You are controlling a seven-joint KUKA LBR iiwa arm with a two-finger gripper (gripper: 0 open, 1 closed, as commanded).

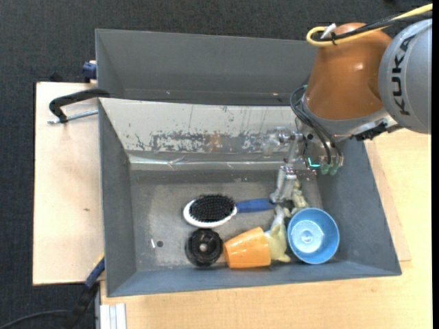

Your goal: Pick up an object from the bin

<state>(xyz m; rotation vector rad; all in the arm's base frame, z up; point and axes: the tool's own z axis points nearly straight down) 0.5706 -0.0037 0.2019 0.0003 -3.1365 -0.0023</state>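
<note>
Bin floor [161, 208]: brush handle [252, 206] beside hand [280, 196]

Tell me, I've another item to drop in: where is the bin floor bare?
Bare: the left floor, between the left wall of the grey metal bin and the white oval hairbrush and black round lid; also the strip behind the brush. Crowded: front right, with orange plastic cup, blue round bowl and gripper.

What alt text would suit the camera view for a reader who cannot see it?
The gripper hangs low in the right of the grey bin, by the blue handle of a white-headed hairbrush. Along the near wall lie a black round thing, an orange cup on its side and a blue bowl.
</note>
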